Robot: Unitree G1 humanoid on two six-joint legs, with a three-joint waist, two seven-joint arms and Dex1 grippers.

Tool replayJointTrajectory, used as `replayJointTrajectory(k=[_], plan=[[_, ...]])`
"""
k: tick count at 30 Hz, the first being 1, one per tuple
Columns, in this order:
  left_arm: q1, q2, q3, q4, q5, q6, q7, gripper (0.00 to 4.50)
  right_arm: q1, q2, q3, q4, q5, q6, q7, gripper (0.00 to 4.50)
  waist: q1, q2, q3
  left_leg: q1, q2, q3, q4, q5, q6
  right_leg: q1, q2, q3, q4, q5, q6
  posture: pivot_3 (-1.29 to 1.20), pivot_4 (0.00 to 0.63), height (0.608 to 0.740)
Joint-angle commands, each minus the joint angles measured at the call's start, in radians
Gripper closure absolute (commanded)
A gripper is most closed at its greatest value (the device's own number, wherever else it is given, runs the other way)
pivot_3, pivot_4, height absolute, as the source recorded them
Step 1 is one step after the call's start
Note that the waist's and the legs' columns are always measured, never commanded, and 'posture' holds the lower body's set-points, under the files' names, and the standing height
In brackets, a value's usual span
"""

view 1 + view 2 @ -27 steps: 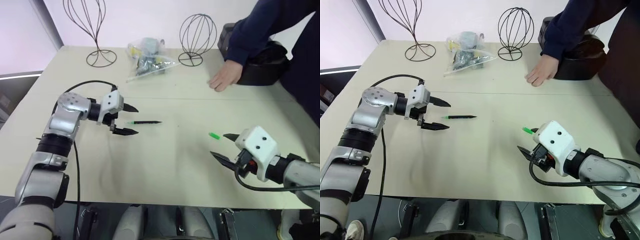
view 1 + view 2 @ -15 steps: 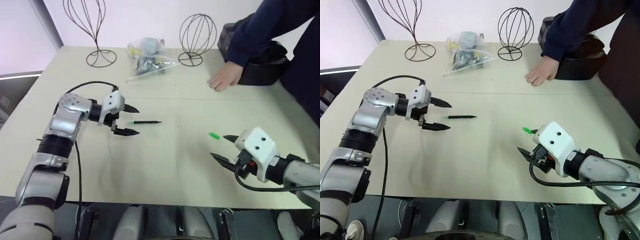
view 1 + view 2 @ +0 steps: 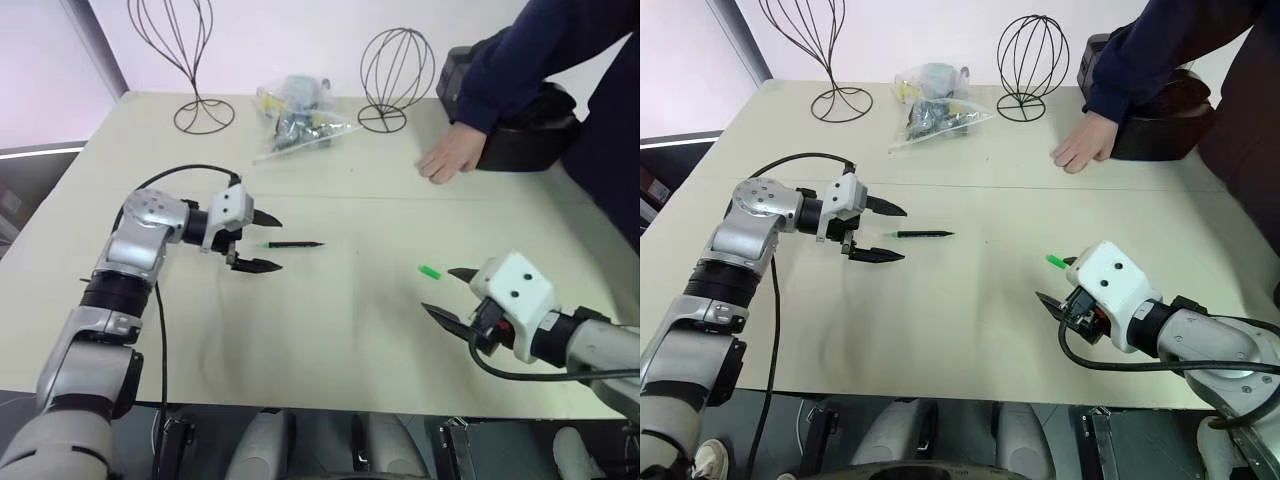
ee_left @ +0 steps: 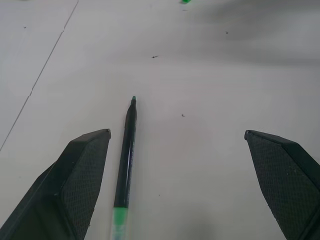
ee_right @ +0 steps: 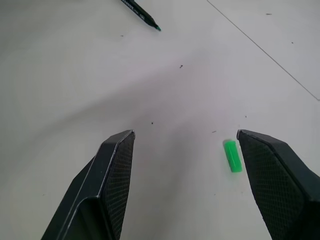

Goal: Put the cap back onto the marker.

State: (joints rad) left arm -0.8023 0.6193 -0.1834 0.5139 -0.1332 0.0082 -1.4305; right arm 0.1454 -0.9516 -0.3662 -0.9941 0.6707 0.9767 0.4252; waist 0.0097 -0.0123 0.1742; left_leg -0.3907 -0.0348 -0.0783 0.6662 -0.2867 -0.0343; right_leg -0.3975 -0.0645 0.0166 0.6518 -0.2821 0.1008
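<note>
Looking down over your two arms, you see a matte, pale worktop [image 3: 330,340] with a faint seam line across it. Your left gripper [image 3: 262,241] has its two black, wedge-shaped fingers [image 4: 80,175] spread wide apart, empty, their inner pads finely cross-hatched. The marker [image 4: 125,160], a slim glossy black stick with a fine tip and a green rear end, lies flat between those fingers, nearer one finger than the other, untouched, its tip pointing away from the gripper.

Your right gripper [image 3: 447,292] is also parted and holds nothing. The cap [image 5: 232,156], a tiny smooth bright green cylinder, lies on its side just ahead of one fingertip [image 5: 265,165], close to it but apart.

Well beyond both grippers you have two thin wire stands [image 3: 396,68], a crinkled clear plastic bag [image 3: 293,115] and a person's hand [image 3: 448,158] resting flat on the worktop.
</note>
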Motion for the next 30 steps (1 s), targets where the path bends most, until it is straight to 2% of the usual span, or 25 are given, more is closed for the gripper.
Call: replayJointTrajectory(k=[1,5,11,18,30], plan=[[-0.062,-0.014,0.003,0.049,0.018,-0.047,0.011,0.00,-0.018,0.022,-0.003,-0.009,-0.026,-0.012,-0.026,1.18,0.000,0.000,0.000,0.000,0.000,0.000,0.000,0.000,0.000,0.000,0.000,0.000,0.000,0.000,0.000,0.00,0.150,0.740],[-0.116,-0.047,-0.005,0.164,0.050,-0.118,0.014,0.00,-0.029,0.045,0.010,-0.016,-0.036,-0.014,-0.041,1.18,0.001,0.000,0.000,0.000,-0.001,0.000,0.000,0.000,0.000,0.000,0.000,0.000,0.000,0.000,0.000,0.00,0.150,0.740],[-0.242,-0.126,-0.041,0.438,0.131,-0.272,0.016,0.00,-0.042,0.066,0.052,-0.028,-0.066,-0.013,-0.065,1.18,0.001,0.000,0.000,0.000,-0.002,0.000,0.000,0.000,0.000,0.000,0.000,-0.001,0.000,0.000,0.000,0.00,0.150,0.740],[-0.321,-0.208,-0.056,0.663,0.222,-0.346,0.102,0.00,-0.039,0.098,0.078,-0.051,-0.094,-0.005,-0.105,1.18,-0.003,0.000,0.000,0.000,-0.003,0.000,0.000,0.000,0.000,-0.001,0.001,-0.001,0.001,0.000,0.000,0.00,0.150,0.740],[-0.334,-0.233,-0.095,0.767,0.370,-0.378,0.278,0.00,-0.011,0.086,0.076,-0.053,-0.080,-0.031,-0.161,1.18,-0.001,-0.001,0.000,0.000,-0.002,0.000,0.001,0.000,0.000,0.000,0.000,-0.001,0.003,0.000,0.000,0.00,0.150,0.740]])
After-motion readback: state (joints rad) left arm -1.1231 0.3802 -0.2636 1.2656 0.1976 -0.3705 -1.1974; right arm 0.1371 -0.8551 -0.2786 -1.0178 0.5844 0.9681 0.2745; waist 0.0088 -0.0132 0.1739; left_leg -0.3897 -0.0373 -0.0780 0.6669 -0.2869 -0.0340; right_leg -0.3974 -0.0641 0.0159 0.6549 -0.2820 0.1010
